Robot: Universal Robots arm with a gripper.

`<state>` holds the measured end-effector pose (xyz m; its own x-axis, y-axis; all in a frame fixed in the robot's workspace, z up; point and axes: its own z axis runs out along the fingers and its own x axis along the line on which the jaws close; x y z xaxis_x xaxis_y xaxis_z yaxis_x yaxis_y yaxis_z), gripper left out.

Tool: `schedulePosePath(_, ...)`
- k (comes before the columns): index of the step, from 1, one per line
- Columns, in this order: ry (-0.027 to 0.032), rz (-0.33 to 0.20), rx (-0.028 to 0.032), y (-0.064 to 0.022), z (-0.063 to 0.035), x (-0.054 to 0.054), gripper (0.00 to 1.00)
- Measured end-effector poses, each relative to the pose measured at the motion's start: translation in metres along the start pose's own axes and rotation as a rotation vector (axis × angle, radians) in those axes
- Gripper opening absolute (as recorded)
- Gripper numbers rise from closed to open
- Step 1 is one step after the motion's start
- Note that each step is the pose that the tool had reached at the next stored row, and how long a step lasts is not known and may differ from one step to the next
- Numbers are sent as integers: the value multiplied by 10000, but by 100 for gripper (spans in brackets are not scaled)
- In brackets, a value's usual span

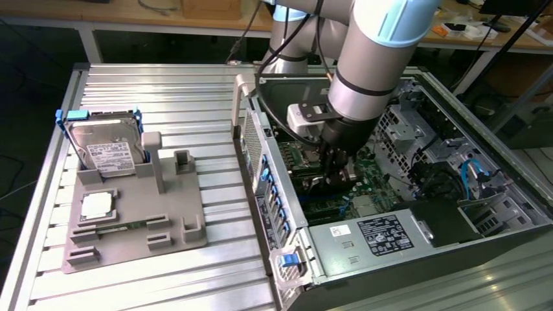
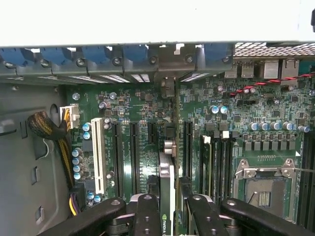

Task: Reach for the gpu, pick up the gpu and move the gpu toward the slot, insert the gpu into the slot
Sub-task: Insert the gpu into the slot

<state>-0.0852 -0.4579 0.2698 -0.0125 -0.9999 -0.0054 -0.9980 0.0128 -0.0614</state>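
Observation:
In the wrist view the gpu (image 2: 166, 179) stands on edge between my two black fingers (image 2: 147, 216), seen from above as a thin strip with a green logo. My gripper (image 2: 170, 219) is shut on it. The card's silver bracket (image 2: 166, 86) reaches the case's rear wall between the blue clips. The card runs across the green motherboard (image 2: 142, 105), between black connector strips. The slot is hidden under the card, so I cannot tell whether the card's edge is seated. In the exterior view my gripper (image 1: 337, 175) is deep inside the open computer case (image 1: 259, 149).
A white connector strip (image 2: 98, 155), a yellow-black cable bundle (image 2: 49, 130), black memory strips (image 2: 219, 162) and the metal-framed processor socket (image 2: 266, 184) flank the card. On the ribbed table (image 1: 173, 84), a grey fixture (image 1: 164, 207) holds the hard drive (image 1: 108, 152) and processor chip (image 1: 97, 206). The power supply (image 1: 380, 236) fills the case's near end.

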Motion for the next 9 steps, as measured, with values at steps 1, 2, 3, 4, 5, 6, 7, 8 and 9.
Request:
schedulePosePath(1, -1, 0, 0, 5, 4, 0, 27)
schedulePosePath(2, -2, -1, 1, 11, 6, 0, 27)
schedulePosePath(3, -2, -1, 2, 18, 9, 0, 27)
schedulePosePath(4, -3, -2, 3, 22, 11, 0, 27)
schedulePosePath(5, -2, -3, 2, 26, 13, 0, 27)
schedulePosePath(6, -1, -2, 1, 30, 15, 0, 27)
schedulePosePath(7, -1, -1, 1, 35, 18, 0, 27)
schedulePosePath(8, -2, -2, 2, 38, 21, 1, 27)
schedulePosePath(9, -11, -2, 5, 41, 27, -1, 27)
